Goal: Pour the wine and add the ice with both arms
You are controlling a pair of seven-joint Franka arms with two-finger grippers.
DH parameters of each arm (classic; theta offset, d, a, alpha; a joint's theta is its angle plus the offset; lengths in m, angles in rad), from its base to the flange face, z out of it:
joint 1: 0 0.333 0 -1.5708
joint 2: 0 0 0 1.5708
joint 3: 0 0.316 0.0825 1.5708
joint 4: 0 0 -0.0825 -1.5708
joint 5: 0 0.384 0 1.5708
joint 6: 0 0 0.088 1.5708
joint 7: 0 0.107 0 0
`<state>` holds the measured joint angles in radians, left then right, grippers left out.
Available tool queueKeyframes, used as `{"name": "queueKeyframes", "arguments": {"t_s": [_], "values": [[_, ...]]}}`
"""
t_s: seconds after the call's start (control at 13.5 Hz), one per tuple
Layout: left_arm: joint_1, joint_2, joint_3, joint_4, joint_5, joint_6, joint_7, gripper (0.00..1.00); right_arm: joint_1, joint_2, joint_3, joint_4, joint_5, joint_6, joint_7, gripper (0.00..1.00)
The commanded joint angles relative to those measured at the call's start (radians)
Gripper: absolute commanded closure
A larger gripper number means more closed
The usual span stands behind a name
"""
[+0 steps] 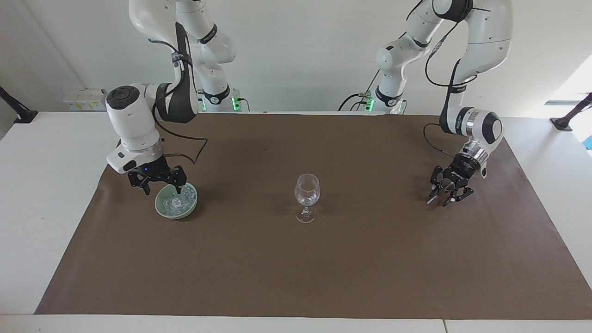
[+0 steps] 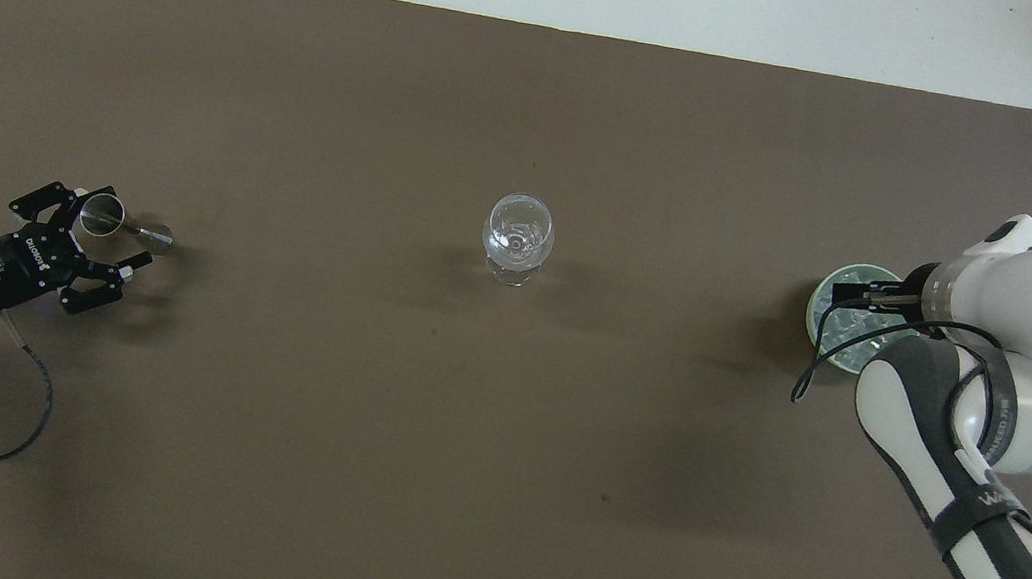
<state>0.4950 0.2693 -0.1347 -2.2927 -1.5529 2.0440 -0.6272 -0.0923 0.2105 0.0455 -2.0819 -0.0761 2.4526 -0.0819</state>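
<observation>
The ice point(image 1: 178, 200) is a pile of clear cubes in a pale green bowl point(image 1: 160, 206) toward the right arm's end of the mat. My right gripper point(image 1: 163, 188) hangs open just over that bowl, one fingertip above the ice. In the overhead view the right arm covers part of the bowl point(image 2: 823, 297). An empty-looking wine glass point(image 1: 306, 194) stands upright mid-mat. My left gripper point(image 2: 115, 231) is low over the mat at the left arm's end, open, with a small metal measuring cup point(image 2: 100, 214) between its spread fingers. The wine is out of view.
A brown mat point(image 1: 296, 268) covers the white table point(image 1: 41, 185). The glass point(image 2: 517, 229) has bare mat all around it. Black cables trail from both wrists.
</observation>
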Motion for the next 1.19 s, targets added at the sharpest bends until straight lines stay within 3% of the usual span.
{"name": "queueKeyframes", "arguments": {"t_s": [0.0,0.59,1.11], "values": [[0.019,0.013,0.004,0.038,0.107,-0.011,0.014,0.00,-0.007,-0.026,0.000,-0.069,-0.025,0.042,0.008,0.05],[0.022,-0.012,0.067,0.217,0.598,-0.051,0.017,0.00,-0.004,-0.022,0.000,-0.079,-0.025,0.121,0.013,0.10],[-0.045,-0.125,0.066,0.285,0.896,-0.016,0.167,0.00,-0.007,-0.028,0.000,-0.101,-0.025,0.124,0.016,0.12]]}}
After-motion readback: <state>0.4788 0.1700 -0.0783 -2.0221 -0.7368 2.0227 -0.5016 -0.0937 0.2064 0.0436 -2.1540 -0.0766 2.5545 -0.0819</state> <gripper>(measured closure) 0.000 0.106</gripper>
